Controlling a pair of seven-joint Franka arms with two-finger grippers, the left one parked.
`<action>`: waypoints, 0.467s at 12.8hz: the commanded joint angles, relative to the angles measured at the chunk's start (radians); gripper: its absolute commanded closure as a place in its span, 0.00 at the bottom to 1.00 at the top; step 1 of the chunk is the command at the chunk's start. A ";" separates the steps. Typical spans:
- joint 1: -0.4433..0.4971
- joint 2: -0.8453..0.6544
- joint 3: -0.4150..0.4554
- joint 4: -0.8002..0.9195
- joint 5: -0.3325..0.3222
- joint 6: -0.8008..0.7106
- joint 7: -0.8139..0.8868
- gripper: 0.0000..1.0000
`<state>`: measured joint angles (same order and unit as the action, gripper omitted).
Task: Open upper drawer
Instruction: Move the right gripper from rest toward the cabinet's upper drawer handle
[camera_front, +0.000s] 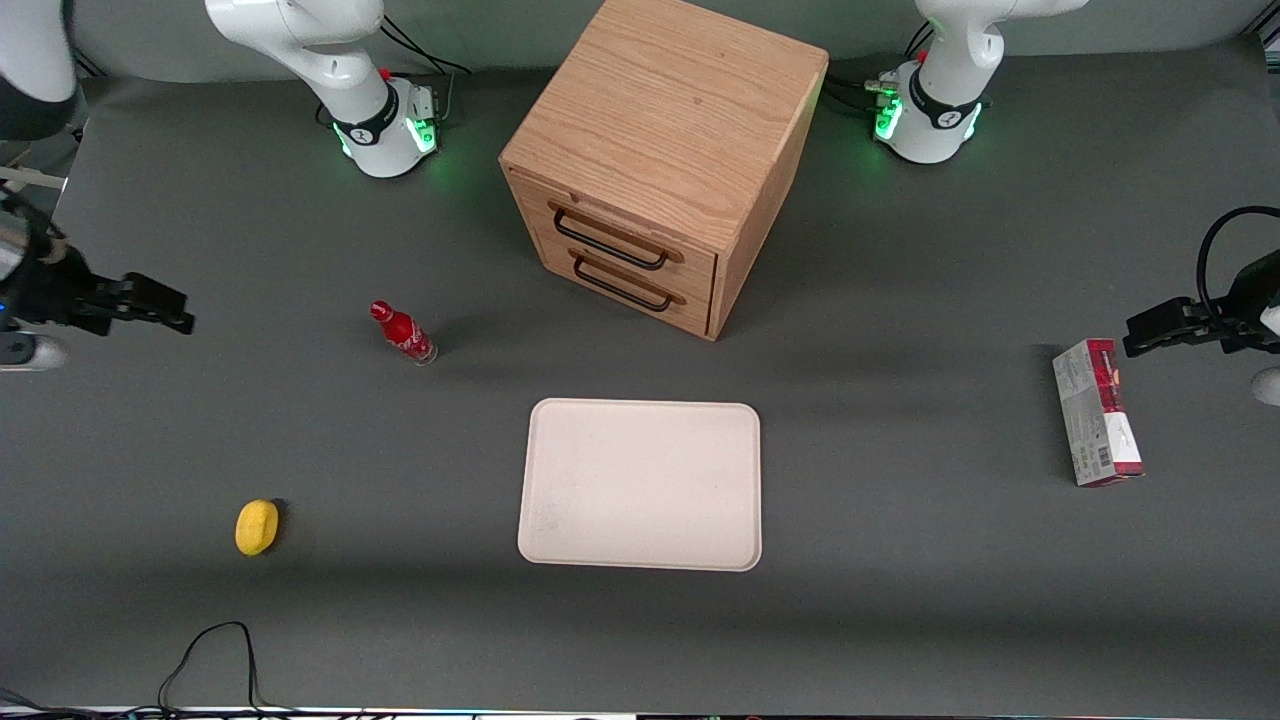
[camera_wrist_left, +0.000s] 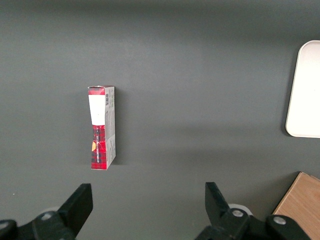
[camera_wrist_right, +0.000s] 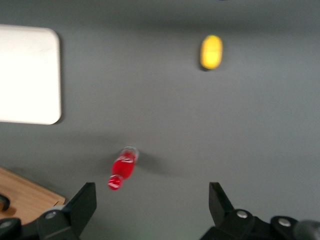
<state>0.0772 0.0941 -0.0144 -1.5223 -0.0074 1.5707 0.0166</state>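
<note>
The light oak cabinet (camera_front: 665, 150) stands at the back middle of the table. Its upper drawer (camera_front: 625, 238) is shut, with a black wire bar handle (camera_front: 610, 240) across its front. The identical lower drawer (camera_front: 630, 285) sits below it, also shut. My right gripper (camera_front: 165, 308) hangs open and empty high above the working arm's end of the table, far from the cabinet. In the right wrist view its gripper (camera_wrist_right: 152, 200) has wide-apart fingers over bare mat, with a corner of the cabinet (camera_wrist_right: 25, 192) showing.
A red bottle (camera_front: 404, 334) stands in front of the cabinet toward the working arm's end, also in the right wrist view (camera_wrist_right: 122, 167). A white tray (camera_front: 641, 484) lies nearer the camera. A yellow lemon (camera_front: 257, 526) and a red-and-grey box (camera_front: 1096, 412) lie at the table's ends.
</note>
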 joint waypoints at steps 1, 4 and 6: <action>0.143 0.077 -0.001 0.086 -0.002 -0.018 -0.009 0.00; 0.280 0.119 -0.001 0.093 0.001 -0.014 -0.010 0.00; 0.372 0.156 0.002 0.094 0.021 -0.005 -0.010 0.00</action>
<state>0.3818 0.2038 -0.0034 -1.4677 -0.0045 1.5718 0.0186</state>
